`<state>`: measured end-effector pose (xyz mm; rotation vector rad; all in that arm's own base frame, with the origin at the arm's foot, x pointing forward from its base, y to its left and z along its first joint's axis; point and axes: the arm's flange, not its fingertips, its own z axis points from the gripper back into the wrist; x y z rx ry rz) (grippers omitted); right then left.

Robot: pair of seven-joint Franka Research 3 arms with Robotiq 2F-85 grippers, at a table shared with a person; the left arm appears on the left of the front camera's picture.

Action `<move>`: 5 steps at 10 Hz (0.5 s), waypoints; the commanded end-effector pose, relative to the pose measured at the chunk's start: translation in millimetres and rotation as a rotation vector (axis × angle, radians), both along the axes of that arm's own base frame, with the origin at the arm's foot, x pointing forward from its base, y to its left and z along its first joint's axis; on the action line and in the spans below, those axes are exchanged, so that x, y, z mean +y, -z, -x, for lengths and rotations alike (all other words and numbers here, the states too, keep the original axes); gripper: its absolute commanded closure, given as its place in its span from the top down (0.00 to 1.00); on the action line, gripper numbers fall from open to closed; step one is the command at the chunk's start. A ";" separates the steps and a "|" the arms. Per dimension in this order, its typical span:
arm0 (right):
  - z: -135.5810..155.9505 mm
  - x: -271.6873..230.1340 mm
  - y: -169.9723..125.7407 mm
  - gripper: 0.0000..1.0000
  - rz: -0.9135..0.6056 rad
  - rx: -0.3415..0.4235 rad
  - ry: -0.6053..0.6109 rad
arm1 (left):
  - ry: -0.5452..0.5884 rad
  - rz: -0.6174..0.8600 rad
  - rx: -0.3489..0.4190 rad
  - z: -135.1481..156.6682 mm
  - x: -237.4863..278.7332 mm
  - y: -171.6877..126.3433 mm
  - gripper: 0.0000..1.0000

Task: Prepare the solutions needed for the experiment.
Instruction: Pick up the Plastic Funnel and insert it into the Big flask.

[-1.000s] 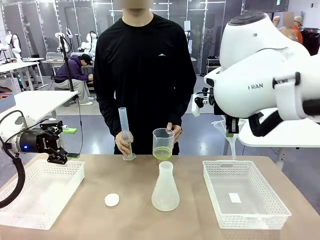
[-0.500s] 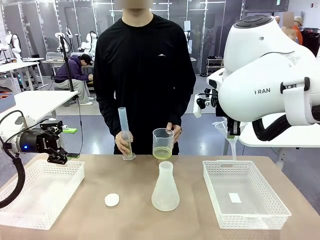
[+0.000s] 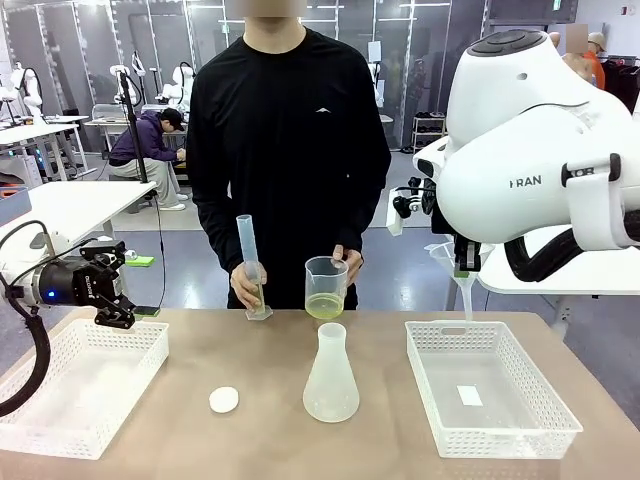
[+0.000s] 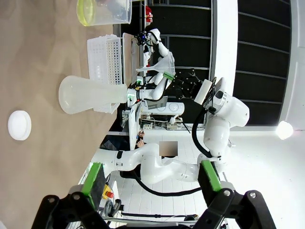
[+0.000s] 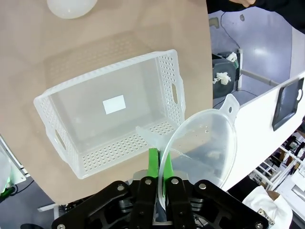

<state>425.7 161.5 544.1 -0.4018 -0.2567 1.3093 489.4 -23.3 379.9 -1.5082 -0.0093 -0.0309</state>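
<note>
1. Two fingers of the left gripper [image 4: 150,176] stand wide apart, holding nothing.
2. The right gripper [image 5: 157,162] pinches a clear funnel [image 5: 205,143] above a white basket [image 5: 119,143].
3. The yellow-green liquid [image 3: 324,306] sits in a beaker [image 3: 326,275] steadied by the person's hand [image 3: 350,265] at the table's [image 3: 250,440] far edge.

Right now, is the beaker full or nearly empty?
Nearly empty: the beaker holds only a shallow layer of yellow-green liquid at its bottom.
</note>
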 end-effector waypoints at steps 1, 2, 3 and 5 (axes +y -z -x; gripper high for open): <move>-2.3 1.3 -0.6 0.00 0.011 -0.002 0.002 | -0.002 0.004 -0.001 -0.2 0.0 -1.5 1.00; 0.0 0.0 0.0 0.03 0.000 0.000 0.000 | -0.002 0.004 -0.001 -0.2 0.0 -1.5 1.00; 4.7 18.4 7.0 0.03 -0.001 -0.012 -0.063 | -0.002 0.004 -0.001 -0.2 0.0 -1.5 1.00; 23.2 52.0 7.8 0.03 0.003 -0.080 -0.192 | -0.002 0.004 -0.001 -0.2 0.0 -1.5 1.00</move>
